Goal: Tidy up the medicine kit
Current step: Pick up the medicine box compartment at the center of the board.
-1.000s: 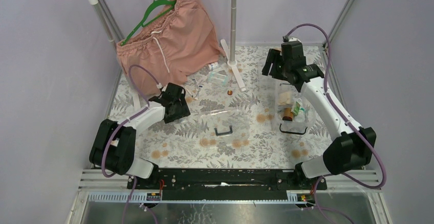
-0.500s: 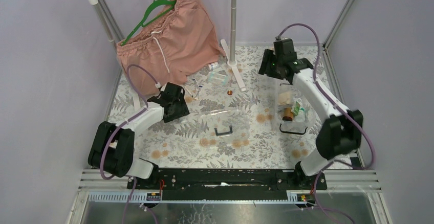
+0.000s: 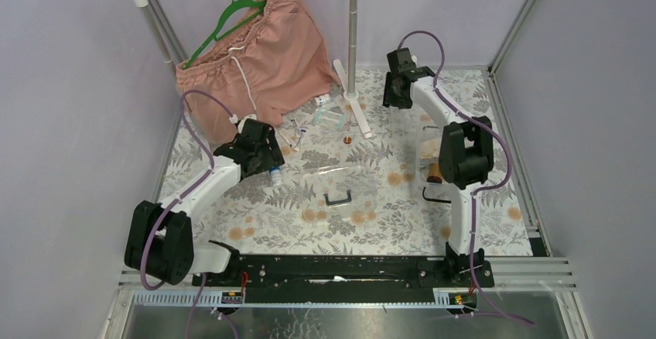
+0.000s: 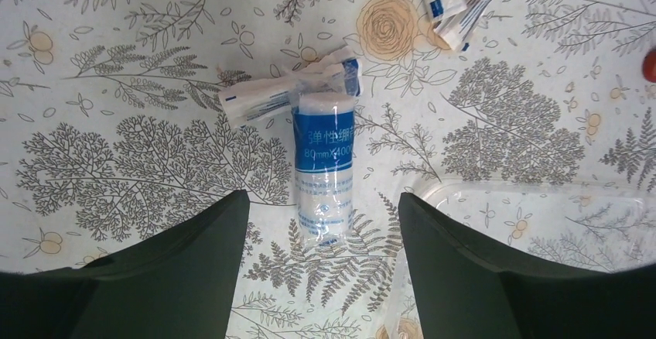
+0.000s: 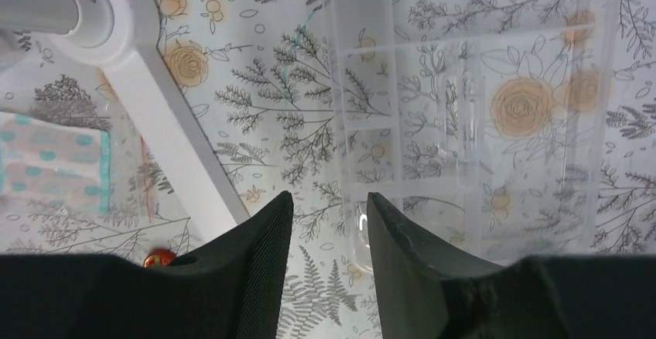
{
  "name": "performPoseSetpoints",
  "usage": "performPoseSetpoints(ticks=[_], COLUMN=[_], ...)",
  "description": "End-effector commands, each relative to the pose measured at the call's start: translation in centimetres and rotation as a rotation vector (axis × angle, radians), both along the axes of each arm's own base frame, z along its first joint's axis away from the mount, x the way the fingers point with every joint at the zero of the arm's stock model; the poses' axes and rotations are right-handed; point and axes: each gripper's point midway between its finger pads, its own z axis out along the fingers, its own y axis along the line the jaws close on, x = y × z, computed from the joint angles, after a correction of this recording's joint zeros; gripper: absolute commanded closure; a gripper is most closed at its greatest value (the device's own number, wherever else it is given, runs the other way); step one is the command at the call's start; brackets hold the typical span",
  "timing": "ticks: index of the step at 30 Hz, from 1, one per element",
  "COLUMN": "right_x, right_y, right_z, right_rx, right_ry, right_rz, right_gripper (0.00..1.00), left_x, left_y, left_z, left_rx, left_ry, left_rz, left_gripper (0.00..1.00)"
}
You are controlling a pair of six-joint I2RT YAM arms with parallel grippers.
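A bandage roll (image 4: pixel 326 165) in a blue-and-white wrapper lies on the floral table, touching a white sachet (image 4: pixel 282 95). My left gripper (image 4: pixel 321 200) hangs open over the roll's near end, and both fingers stand clear of it. From above, the roll (image 3: pixel 275 176) shows just beyond my left gripper (image 3: pixel 268 166). The kit's clear box (image 3: pixel 428 149) sits at the right with a brown bottle (image 3: pixel 434 175) inside, partly hidden by the right arm. Its clear lid (image 3: pixel 340 175) with a black handle (image 3: pixel 338 198) lies mid-table. My right gripper (image 3: pixel 391 97) hangs low at the back. In the right wrist view my right gripper (image 5: pixel 329 200) is open with a narrow gap, above a corner of the box's divided compartments (image 5: pixel 472 122).
Pink shorts (image 3: pixel 255 60) hang on a green hanger from the rack at the back left. The rack's pole (image 3: pixel 353 29) and white foot (image 5: pixel 170 122) stand beside my right gripper. Loose sachets (image 3: pixel 329 114) and a small orange piece (image 3: pixel 347 139) lie between the foot and the lid.
The right arm has swung left over the box, its gripper has come down near the rack pole, and its jaws have narrowed. The left gripper has drawn back a little, uncovering the bandage roll.
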Motion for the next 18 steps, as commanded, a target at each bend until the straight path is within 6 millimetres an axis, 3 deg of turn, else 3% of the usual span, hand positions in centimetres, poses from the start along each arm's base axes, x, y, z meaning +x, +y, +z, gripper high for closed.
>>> performPoseSetpoints(ticks=[1, 18], right_x=[1.5, 0.5], right_y=[-0.9, -1.4], right_z=[-0.3, -7.1], right_rx=[-0.089, -0.149], right_ry=[0.001, 0.146], right_rz=[0.02, 0.042], right_gripper=[0.53, 0.61], left_x=[0.7, 0.8], left_y=[0.3, 0.5], left_z=[2.1, 2.8], left_rx=[0.028, 0.034], left_ry=[-0.057, -0.072], left_rz=[-0.007, -0.008], left_gripper=[0.21, 0.21])
